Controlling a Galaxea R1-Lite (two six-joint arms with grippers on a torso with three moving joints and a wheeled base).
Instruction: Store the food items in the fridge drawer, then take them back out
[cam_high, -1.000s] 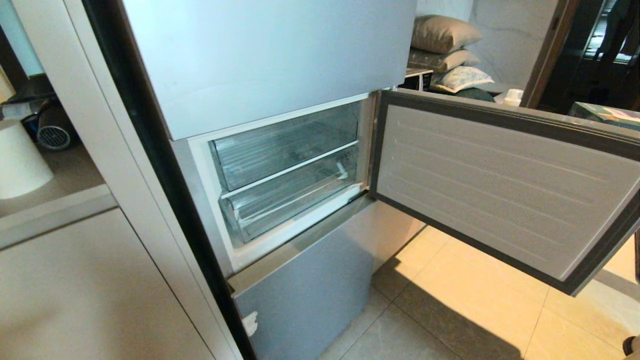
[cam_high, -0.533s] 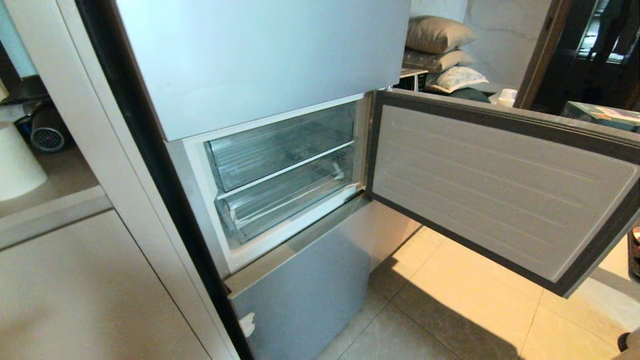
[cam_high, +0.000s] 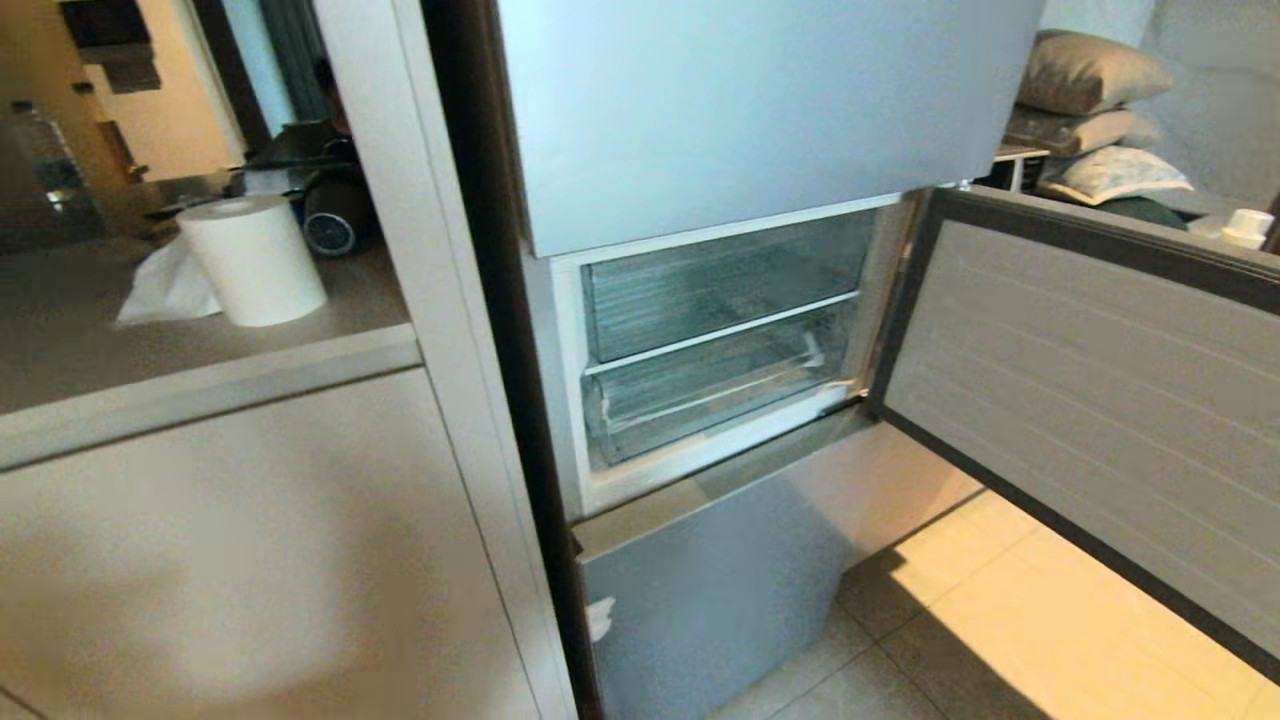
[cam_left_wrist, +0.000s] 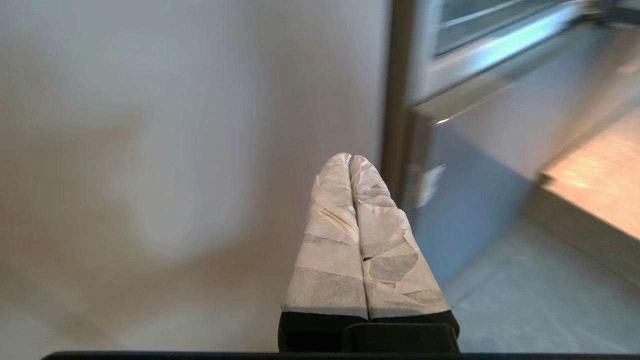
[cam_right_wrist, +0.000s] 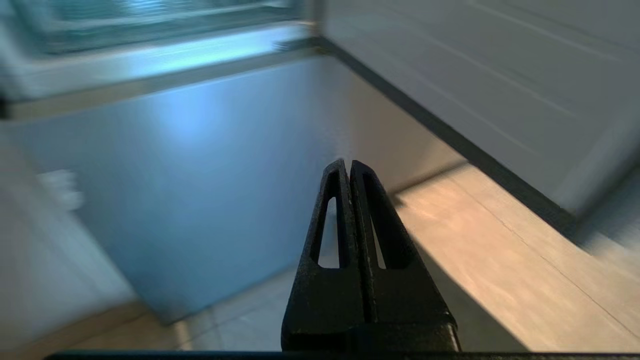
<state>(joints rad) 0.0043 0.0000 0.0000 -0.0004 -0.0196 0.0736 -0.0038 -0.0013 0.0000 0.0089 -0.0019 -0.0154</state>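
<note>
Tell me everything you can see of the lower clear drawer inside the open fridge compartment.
The fridge drawer is a wide, shallow bin of clear plastic with a ribbed bottom and a clear front lip. It sits pushed in, level, in the white-framed compartment, under a white divider bar and the other clear compartment. The open door hangs to its right. Nothing shows inside it, and no gripper touches it.

Neither arm is showing in the head view. Left gripper (cam_left_wrist: 350, 159) is showing only in its wrist view, tape-wrapped fingers (cam_left_wrist: 330, 240) pressing together along their whole length, nothing between them, pointing forward and slightly down. Right gripper (cam_right_wrist: 348, 164) is showing only in its wrist view, black slotted fingers (cam_right_wrist: 385, 235) pressing flat together, nothing held, pointing forward and down.
</note>
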